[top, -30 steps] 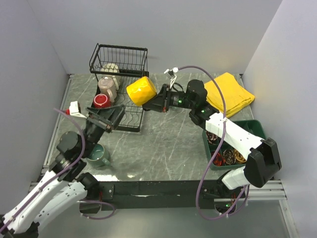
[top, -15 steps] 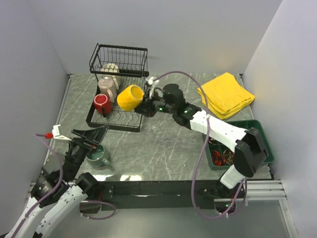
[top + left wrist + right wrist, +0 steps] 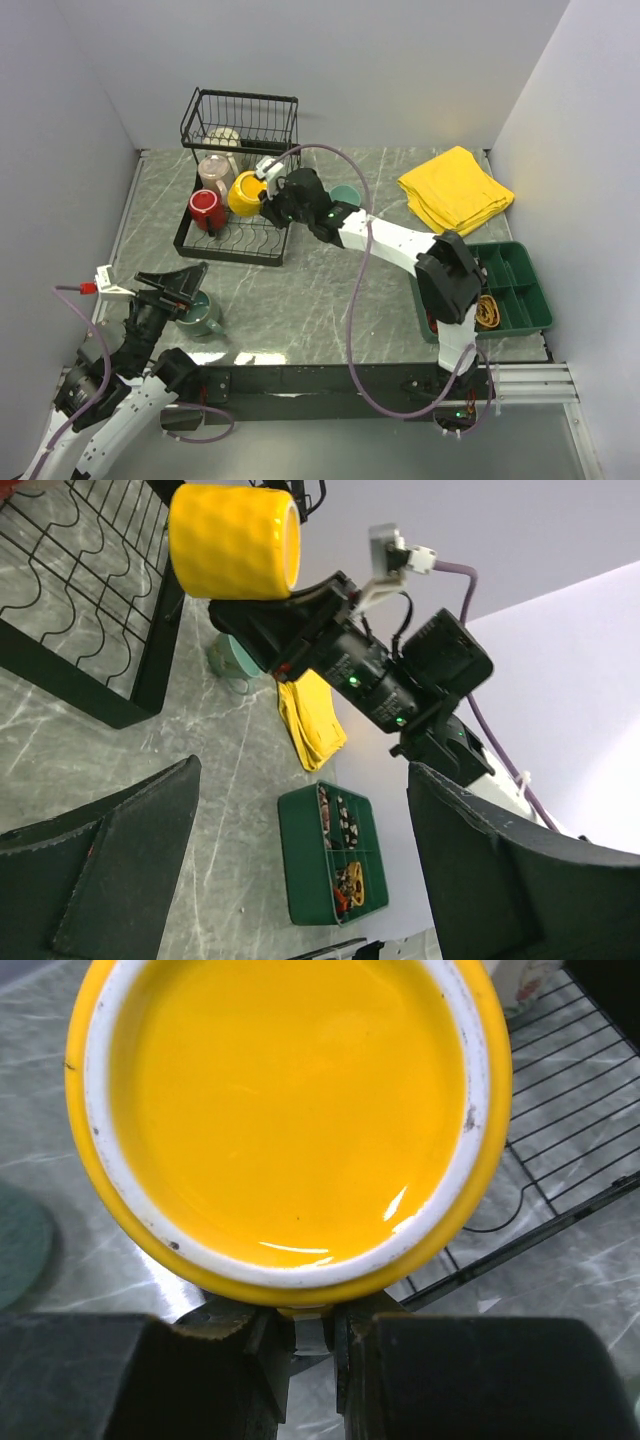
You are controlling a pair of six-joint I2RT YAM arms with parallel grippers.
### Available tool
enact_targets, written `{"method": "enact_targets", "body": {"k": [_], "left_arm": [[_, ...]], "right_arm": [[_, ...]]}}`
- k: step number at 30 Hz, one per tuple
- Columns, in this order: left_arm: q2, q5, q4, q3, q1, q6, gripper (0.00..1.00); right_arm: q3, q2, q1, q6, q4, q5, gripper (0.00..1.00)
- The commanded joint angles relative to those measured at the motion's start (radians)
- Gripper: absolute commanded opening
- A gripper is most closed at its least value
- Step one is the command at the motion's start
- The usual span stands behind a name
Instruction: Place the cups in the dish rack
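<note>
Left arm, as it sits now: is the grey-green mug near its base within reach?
Probably yes. The left claw is open well above the grey-green mug, with nothing between them. It faces the dish rack, so it likely needs tilting down.

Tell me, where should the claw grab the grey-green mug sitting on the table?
Probably by its rim, coming straight down from above. The grey-green mug stands upright with its mouth open to the top, so one finger can slip inside and one outside the wall. The left claw is open well above it; the right claw is busy holding the yellow mug.
</note>
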Motion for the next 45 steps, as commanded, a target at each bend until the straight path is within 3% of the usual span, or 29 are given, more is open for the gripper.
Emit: {"method": "enact_targets", "body": {"k": [1, 13, 35, 45], "left_arm": [[-0.004, -0.037, -0.025, 0.017, -0.003, -0.01, 0.9], [-0.07, -0.057, -0.023, -0.017, -0.003, -0.008, 0.91], [-0.055, -0.066, -0.029, -0.006, -0.003, 0.031, 0.92], [-0.053, -0.06, -0.025, -0.006, -0.003, 0.031, 0.92]], "right_arm": [[0.117, 0.054, 0.01, -0.086, 0.086, 0.094, 0.0], [0.241, 0.235, 0.01, -0.241, 0.073, 0.198, 0.0], [0.364, 0.389, -0.003, -0.298, -0.041, 0.247, 0.02], [0.37, 0.4, -0.009, -0.288, -0.041, 0.267, 0.34]]}}
